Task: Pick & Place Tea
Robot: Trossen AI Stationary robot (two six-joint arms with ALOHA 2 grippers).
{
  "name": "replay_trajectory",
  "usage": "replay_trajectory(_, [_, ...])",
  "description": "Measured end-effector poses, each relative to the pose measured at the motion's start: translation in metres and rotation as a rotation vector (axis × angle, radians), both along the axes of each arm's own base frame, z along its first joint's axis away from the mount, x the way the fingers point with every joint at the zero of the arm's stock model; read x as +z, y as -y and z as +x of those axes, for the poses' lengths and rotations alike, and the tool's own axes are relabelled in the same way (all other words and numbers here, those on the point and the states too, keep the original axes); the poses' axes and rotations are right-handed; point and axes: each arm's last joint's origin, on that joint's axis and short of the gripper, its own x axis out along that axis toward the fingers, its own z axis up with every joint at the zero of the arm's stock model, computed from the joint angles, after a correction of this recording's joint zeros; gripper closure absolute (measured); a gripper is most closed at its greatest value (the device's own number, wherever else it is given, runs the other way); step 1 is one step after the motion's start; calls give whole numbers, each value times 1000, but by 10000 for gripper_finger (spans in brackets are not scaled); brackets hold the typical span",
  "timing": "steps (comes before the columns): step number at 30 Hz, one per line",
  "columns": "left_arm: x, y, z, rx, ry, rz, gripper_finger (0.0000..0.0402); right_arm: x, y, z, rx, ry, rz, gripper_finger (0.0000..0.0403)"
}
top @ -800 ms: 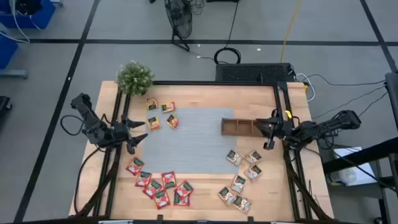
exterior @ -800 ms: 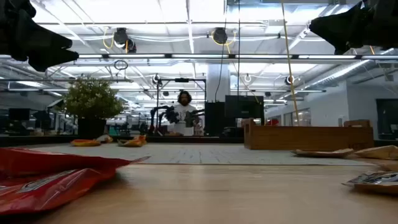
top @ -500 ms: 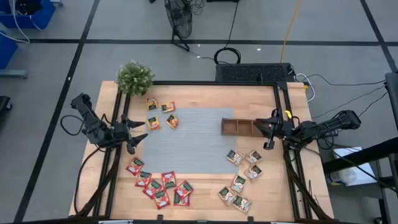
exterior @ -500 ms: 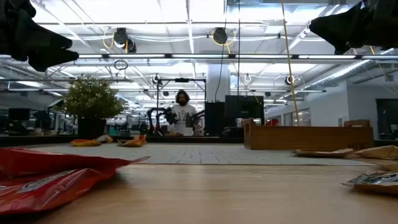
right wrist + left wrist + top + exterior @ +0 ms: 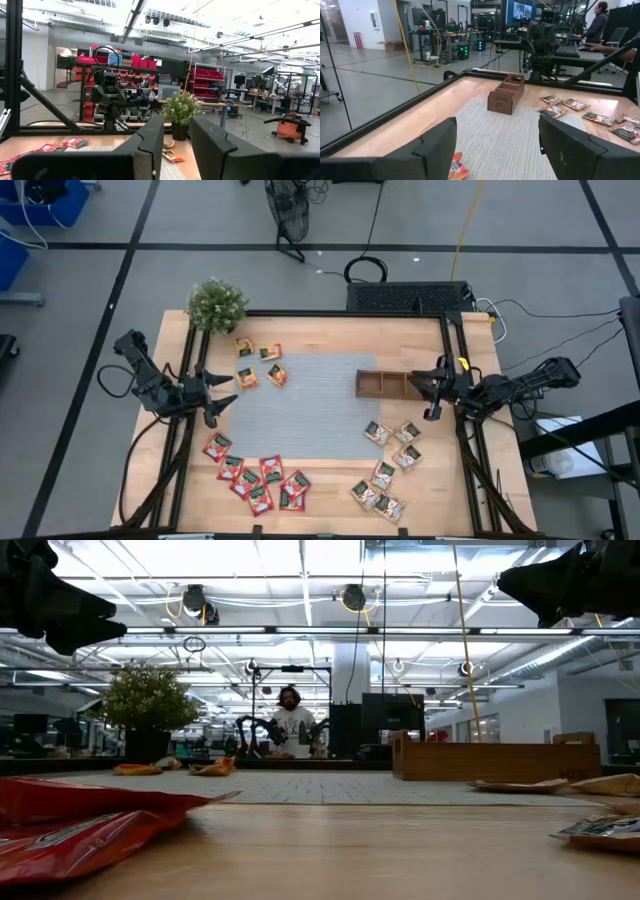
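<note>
Around the grey mat lie red tea sachets, orange ones and tan-brown ones; the wooden tray sits on its edge. The left gripper hangs spread and empty beside the mat, the right gripper, slightly parted, by the tray. Only the low view shows a person beyond the potted plant.

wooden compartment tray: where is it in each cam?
High view: wooden compartment tray at the grey mat's right edge.
Low view: right of centre, far side of the table.
Left wrist view: centre, on the mat's far end.
Right wrist view: not in it.
Shared landmark: potted plant, also and.

Two dark, jointed, cabled arms
</note>
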Motion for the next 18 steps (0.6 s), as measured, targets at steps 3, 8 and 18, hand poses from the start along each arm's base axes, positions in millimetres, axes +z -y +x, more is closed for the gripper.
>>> replay_trajectory(3, [0, 0, 0, 0, 0, 0, 119, 0, 0, 0, 0, 0, 0, 320])
replay_trajectory(8, [0, 0, 0, 0, 0, 0, 124, 0, 0, 0, 0, 1, 0, 321])
replay_trajectory(18, [0, 0, 0, 0, 0, 0, 125, 0, 0, 0, 0, 1, 0, 321])
